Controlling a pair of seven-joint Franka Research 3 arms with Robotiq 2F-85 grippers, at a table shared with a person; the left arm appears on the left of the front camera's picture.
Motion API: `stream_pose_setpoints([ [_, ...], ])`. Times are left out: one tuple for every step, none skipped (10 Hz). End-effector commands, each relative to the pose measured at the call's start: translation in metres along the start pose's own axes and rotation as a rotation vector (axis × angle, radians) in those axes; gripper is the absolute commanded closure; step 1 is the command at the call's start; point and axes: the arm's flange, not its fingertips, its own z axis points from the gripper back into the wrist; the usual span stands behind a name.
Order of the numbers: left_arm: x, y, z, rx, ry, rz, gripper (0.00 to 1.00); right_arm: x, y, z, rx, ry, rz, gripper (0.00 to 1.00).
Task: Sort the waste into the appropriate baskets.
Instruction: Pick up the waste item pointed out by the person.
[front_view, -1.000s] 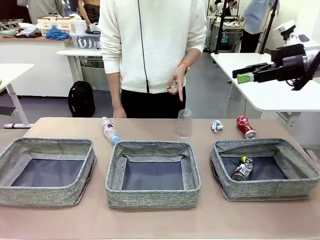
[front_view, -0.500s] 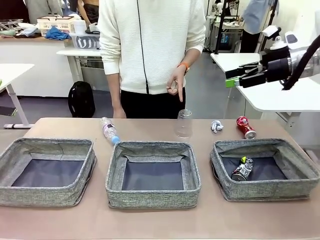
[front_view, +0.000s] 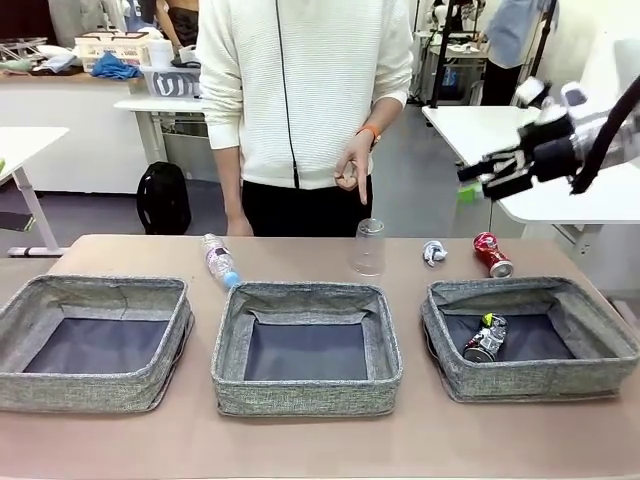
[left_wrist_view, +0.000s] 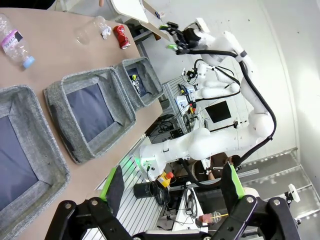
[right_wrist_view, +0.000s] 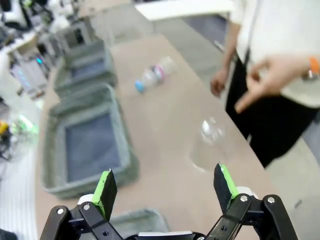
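Grey baskets are lined along the table, a crushed dark can seen in the right one. The right hand and left hand are held wide, empty.

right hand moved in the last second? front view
Yes. The right hand, open, has dropped lower, closing the gap above the crushed red can, which has stayed put.

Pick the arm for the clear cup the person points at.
Right. The right pincer, open, hangs above the table's right side, the cup ahead of it. The left pincer, also open, sits past the left basket.
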Motion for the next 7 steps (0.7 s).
stream_pose_setpoints([
  [0.001,-0.003,-0.001,-0.017,-0.008,-0.007,0.0,-0.021,-0.046,-0.046,-0.083,0.121,0.043,0.0],
  [0.001,-0.003,-0.001,-0.017,-0.008,-0.007,0.0,-0.034,-0.057,-0.068,-0.078,0.141,0.083,0.0],
  [0.001,-0.003,-0.001,-0.017,-0.008,-0.007,0.0,-0.047,-0.065,-0.088,-0.056,0.16,0.089,0.0],
  [0.001,-0.003,-0.001,-0.017,-0.008,-0.007,0.0,-0.058,-0.071,-0.104,-0.07,0.196,0.093,0.0],
  [0.001,-0.003,-0.001,-0.017,-0.008,-0.007,0.0,-0.065,-0.075,-0.123,-0.066,0.167,0.117,0.0],
  [0.001,-0.003,-0.001,-0.017,-0.008,-0.007,0.0,-0.066,-0.077,-0.14,-0.086,0.159,0.065,0.0],
  [0.001,-0.003,-0.001,-0.017,-0.008,-0.007,0.0,-0.069,-0.069,-0.117,-0.041,0.188,0.057,0.0],
])
